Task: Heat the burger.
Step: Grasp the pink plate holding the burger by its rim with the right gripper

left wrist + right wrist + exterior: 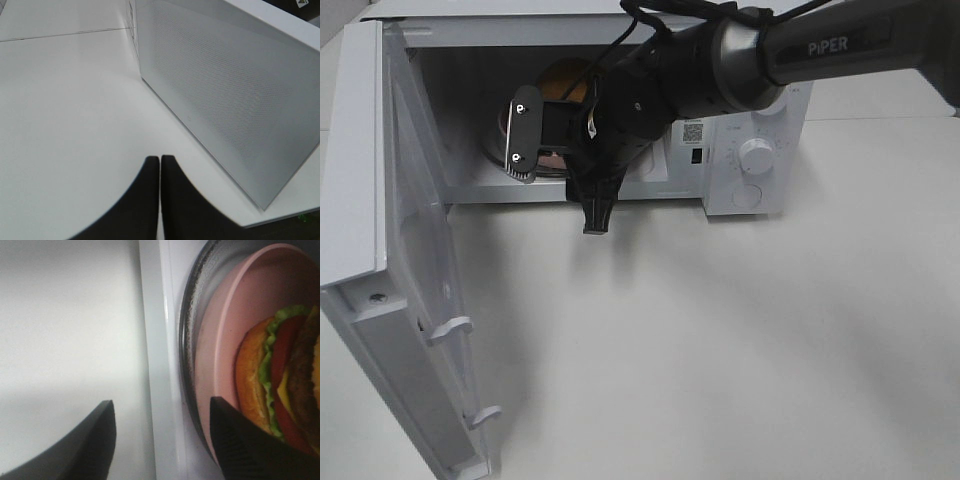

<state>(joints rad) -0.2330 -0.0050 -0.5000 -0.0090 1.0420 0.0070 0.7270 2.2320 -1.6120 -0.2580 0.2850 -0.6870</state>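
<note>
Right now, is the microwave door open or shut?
Open. The microwave door is swung wide to the left, and the cavity shows the burger on the pink plate inside. The right claw stands open at the entrance.

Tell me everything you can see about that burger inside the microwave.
The round burger with the golden-brown bun rests on a pink round plate, which sits on the glass turntable inside the open white microwave. Its layers show edge-on: orange-brown bun, frilly green lettuce, red tomato, yellow cheese, dark patty. It looks whole and untouched; the right gripper stands open near the plate's rim, holding nothing. The high view shows a large rounded part of the bun.
</note>
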